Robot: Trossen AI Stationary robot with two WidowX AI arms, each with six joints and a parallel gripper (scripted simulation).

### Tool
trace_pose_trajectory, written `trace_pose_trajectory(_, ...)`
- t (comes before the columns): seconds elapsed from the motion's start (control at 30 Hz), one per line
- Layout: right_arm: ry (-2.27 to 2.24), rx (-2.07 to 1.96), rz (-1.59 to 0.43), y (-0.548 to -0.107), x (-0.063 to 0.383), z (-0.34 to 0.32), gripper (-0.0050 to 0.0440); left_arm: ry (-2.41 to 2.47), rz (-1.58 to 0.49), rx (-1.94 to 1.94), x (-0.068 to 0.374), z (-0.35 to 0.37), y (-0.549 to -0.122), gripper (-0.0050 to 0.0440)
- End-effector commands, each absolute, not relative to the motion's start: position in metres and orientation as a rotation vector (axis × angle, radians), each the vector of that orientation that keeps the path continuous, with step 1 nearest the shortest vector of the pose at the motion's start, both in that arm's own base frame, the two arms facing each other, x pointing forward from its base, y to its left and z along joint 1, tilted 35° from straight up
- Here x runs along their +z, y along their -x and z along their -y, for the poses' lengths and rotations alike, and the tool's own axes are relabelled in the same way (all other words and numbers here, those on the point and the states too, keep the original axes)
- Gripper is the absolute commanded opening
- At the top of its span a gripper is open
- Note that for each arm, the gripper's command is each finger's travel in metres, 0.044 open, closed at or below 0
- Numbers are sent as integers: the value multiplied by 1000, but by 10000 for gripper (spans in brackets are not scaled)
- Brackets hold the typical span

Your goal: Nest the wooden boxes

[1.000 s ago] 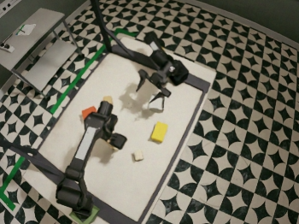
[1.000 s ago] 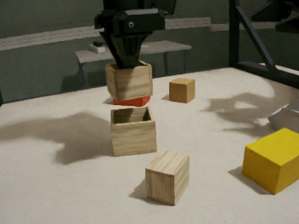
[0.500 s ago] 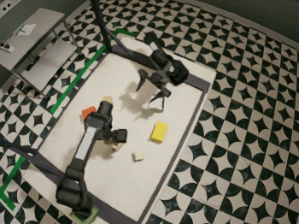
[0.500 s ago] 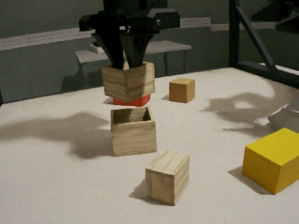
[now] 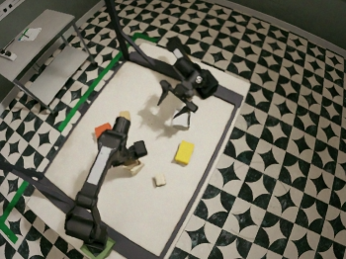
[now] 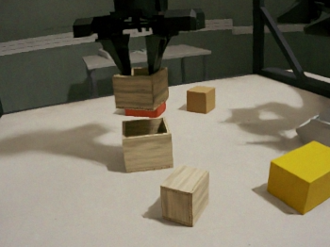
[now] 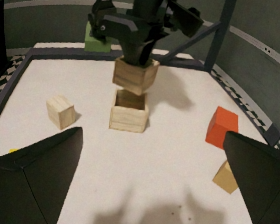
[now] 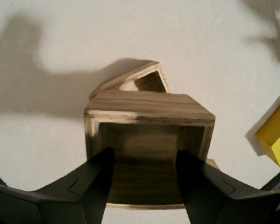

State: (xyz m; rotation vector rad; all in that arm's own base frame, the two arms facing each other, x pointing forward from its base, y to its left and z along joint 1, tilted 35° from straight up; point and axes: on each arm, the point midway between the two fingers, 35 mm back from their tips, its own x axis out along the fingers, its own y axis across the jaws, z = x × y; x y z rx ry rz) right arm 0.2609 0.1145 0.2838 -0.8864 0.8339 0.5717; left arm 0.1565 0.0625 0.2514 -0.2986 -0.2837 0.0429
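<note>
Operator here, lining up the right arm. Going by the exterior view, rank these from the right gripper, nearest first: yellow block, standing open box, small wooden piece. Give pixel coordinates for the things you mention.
1. Standing open box (image 6: 147, 150) (image 7: 128, 121) (image 8: 125, 79): just below.
2. Small wooden piece (image 5: 159, 180) (image 6: 178, 205) (image 7: 61, 112): toward the camera.
3. Yellow block (image 5: 184, 152) (image 6: 302, 176) (image 8: 271, 135): far picture-right.
</note>
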Motion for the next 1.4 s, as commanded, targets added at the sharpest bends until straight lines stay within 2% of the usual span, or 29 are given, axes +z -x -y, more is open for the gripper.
trace_pose_trajectory(0.0,1047,656,-773,-260,289,-115,254,302,282,41,251,-62,-156,400)
trace_pose_trajectory(0.7,1583,913,-587,-260,289,-115,254,302,282,41,251,-62,-156,400)
trace_pose_trajectory(1.37,2135,1168,-309,-260,289,-115,254,302,282,41,251,-62,-156,400)
